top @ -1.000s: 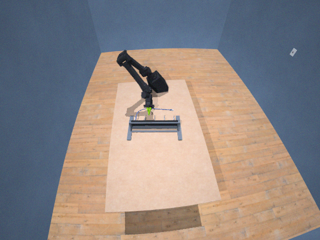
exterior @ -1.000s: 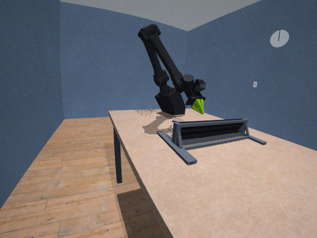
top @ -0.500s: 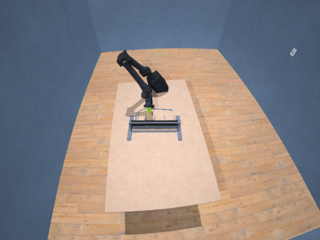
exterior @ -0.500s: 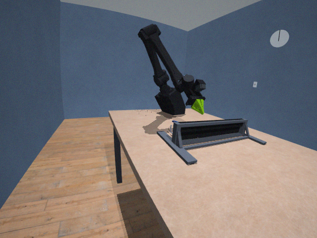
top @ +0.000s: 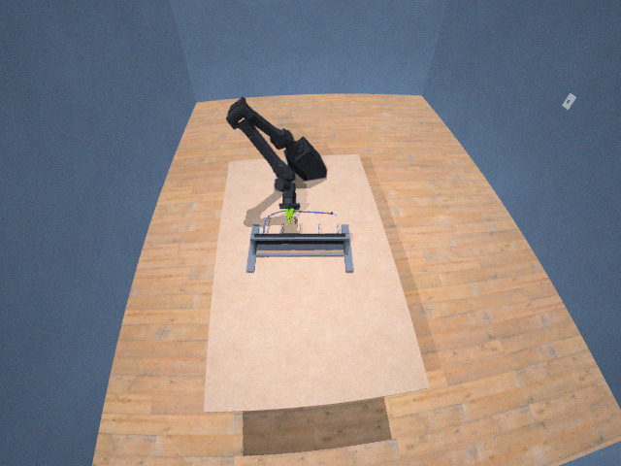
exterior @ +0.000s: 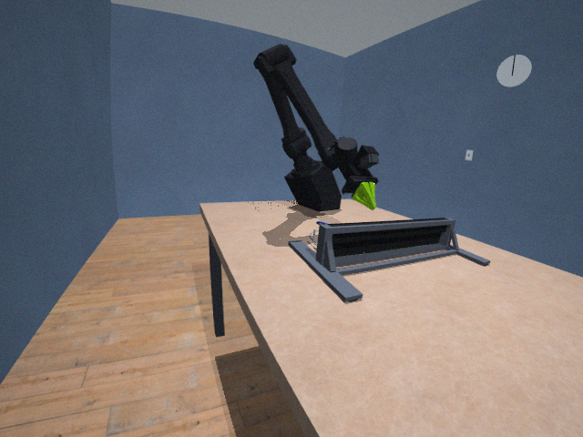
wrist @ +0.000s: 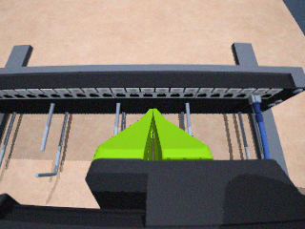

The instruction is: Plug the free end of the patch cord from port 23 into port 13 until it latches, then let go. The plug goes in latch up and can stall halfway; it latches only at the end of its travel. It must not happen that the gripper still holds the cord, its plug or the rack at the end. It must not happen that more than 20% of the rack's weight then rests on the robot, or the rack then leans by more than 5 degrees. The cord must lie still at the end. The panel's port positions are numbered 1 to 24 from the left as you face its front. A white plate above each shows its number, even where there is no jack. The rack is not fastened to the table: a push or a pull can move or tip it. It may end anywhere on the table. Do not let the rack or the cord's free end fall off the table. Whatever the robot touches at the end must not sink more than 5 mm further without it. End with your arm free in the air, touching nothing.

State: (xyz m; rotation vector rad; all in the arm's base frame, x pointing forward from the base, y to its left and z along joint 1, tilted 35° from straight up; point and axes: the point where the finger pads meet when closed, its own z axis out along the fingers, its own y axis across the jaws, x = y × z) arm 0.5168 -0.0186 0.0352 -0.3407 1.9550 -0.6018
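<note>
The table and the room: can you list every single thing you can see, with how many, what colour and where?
table: one, pale tan top on dark legs, on the wooden floor.
rack: one, grey-blue frame holding a black panel, standing on the table in front of the arm.
number plates: a row, white, along the panel above the ports.
patch cord: one, blue, curving over the table between arm and rack; one end plugged in near the panel's end.
rods: several, grey, sticking out from the panel on the arm's side.
clock: one, white, high on the blue wall.
wall plate: one, white, lower on that wall.
arm: one, black, at the table's far end.
fingers: two, bright green, shut together, holding nothing, above the cord.
</note>
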